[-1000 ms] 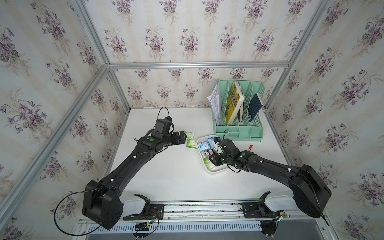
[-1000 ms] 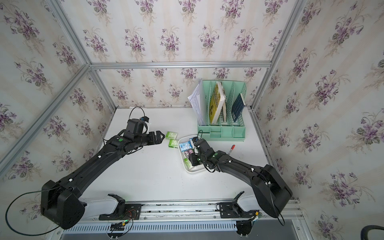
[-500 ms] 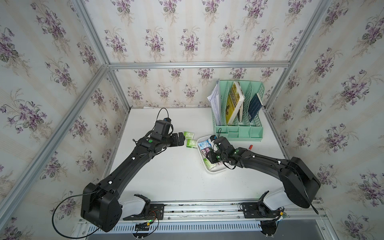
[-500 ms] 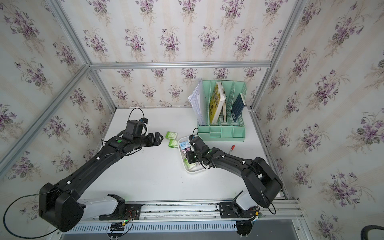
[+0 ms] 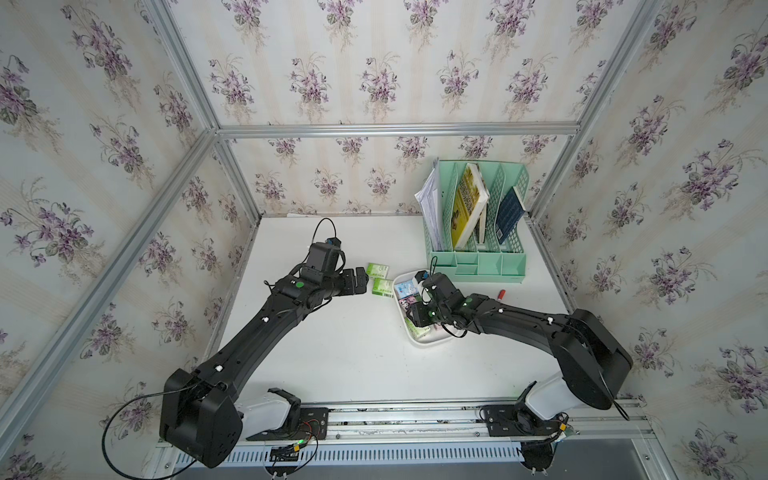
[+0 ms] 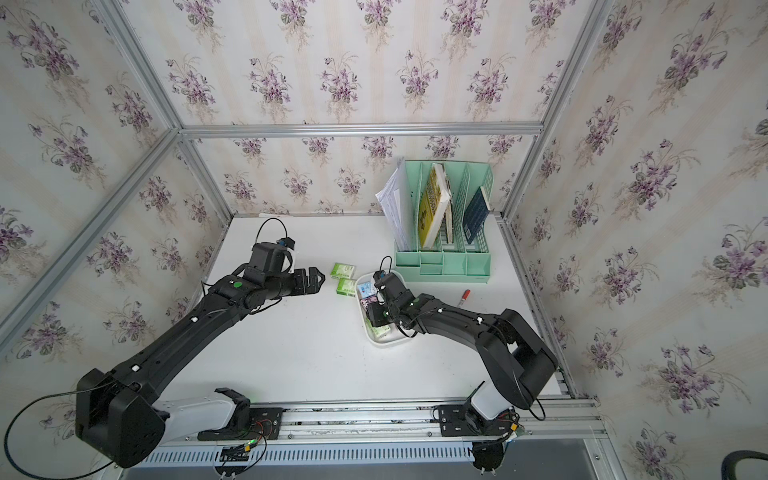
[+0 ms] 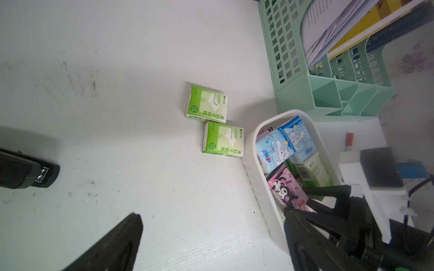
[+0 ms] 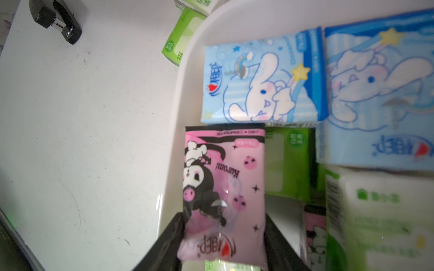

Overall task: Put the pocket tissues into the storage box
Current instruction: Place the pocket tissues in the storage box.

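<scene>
Green packs: just ahead of empty, wide-open left claw. Right claw straddles boxed pink pack; grip unclear.

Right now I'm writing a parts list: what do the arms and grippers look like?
The left arm and right arm are matte black with boxy joints on white bases. Small white tags dot their links; a green spot sits near each wrist, where a thin black cable loops. The left gripper and right gripper have black angular fingers.
</scene>
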Available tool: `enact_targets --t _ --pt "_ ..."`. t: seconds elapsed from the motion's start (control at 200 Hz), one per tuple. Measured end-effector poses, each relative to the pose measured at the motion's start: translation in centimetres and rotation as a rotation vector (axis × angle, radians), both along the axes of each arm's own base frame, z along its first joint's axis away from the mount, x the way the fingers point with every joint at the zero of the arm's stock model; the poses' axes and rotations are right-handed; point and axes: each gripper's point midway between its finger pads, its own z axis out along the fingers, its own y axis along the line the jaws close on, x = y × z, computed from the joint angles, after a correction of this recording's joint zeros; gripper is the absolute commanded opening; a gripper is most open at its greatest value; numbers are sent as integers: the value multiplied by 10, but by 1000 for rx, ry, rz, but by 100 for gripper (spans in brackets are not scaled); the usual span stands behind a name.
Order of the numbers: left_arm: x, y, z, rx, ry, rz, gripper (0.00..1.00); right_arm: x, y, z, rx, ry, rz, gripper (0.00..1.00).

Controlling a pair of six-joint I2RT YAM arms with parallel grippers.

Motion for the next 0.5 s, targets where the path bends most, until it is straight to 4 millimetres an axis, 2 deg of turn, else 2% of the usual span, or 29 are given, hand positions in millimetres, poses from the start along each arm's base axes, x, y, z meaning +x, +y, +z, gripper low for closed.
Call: enact_targets --t 0.19,0.395,0.5 --pt "0 0 0 0 0 0 99 1 7 20 49 -24 15 70" --pt "0 0 0 0 0 1 99 -1 12 34 81 -29 32 72" --pt "0 1 2 -1 -6 2 99 4 16 50 100 -54 34 72"
